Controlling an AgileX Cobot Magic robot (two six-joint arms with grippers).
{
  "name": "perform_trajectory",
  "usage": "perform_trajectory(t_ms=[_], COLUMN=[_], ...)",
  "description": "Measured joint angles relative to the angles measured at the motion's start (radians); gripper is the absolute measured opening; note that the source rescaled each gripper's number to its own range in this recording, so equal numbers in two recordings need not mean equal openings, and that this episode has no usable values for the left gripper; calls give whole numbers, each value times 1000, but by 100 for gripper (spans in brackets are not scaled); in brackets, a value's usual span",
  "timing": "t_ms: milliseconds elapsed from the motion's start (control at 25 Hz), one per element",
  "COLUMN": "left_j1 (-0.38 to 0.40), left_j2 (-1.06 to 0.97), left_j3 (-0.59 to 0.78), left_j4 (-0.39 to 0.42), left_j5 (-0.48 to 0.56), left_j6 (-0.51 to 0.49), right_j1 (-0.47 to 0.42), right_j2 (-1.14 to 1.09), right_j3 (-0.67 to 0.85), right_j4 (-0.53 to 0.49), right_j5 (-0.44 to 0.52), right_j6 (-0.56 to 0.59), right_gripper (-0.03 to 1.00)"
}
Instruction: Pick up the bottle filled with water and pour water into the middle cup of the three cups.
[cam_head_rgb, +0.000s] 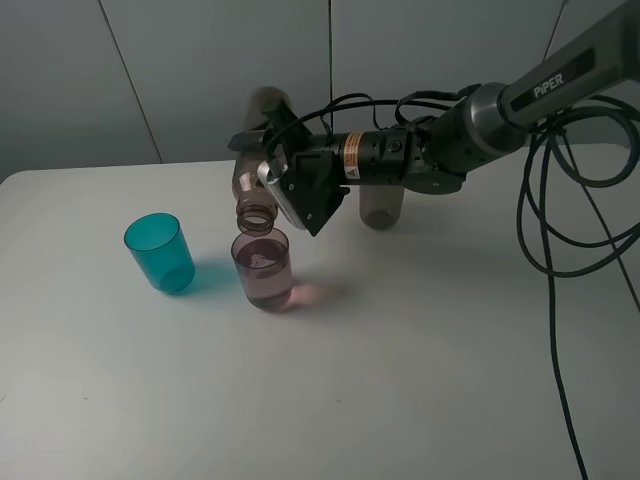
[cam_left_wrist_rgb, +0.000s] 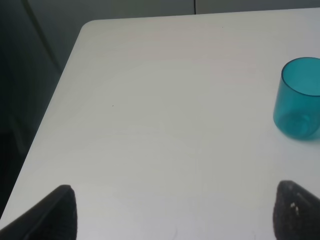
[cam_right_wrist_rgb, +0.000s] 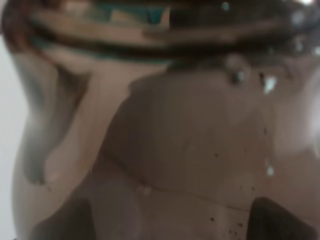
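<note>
My right gripper (cam_head_rgb: 297, 190) is shut on the smoky brown-pink bottle (cam_head_rgb: 250, 185), holding it tipped with its open threaded neck pointing down. The neck hangs just above the rim of the pinkish-mauve middle cup (cam_head_rgb: 263, 270), which holds some liquid. To that cup's left stands the teal cup (cam_head_rgb: 160, 252), also seen in the left wrist view (cam_left_wrist_rgb: 299, 99). The smoky grey cup (cam_head_rgb: 381, 207) stands behind my right arm, partly hidden by it. The bottle (cam_right_wrist_rgb: 165, 135) fills the right wrist view. Over bare table near the left edge, my left gripper (cam_left_wrist_rgb: 177, 215) is open and empty.
The white table (cam_head_rgb: 420, 370) ends at a rounded far-left corner (cam_left_wrist_rgb: 87, 27). Black cables (cam_head_rgb: 550, 220) hang from the right arm down across the table's right side. A grey wall stands behind the table.
</note>
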Motion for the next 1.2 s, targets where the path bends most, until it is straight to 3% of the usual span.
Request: perform_trajectory(t_ms=[280, 560, 760, 960, 1200], left_j1=[0, 0, 0, 0, 0], left_j2=[0, 0, 0, 0, 0], left_j3=[0, 0, 0, 0, 0], left_j4=[0, 0, 0, 0, 0], left_j5=[0, 0, 0, 0, 0], left_j6=[0, 0, 0, 0, 0], right_j1=[0, 0, 0, 0, 4], right_j2=[-77, -199, -245, -246, -220], right_j3=[0, 7, 7, 7, -36], right_j4=[5, 69, 185, 238, 248], right_j5=[72, 84, 80, 152, 182], right_j6=[432, 1087, 1499, 1704, 1739], right_gripper=[2, 2, 2, 2, 2])
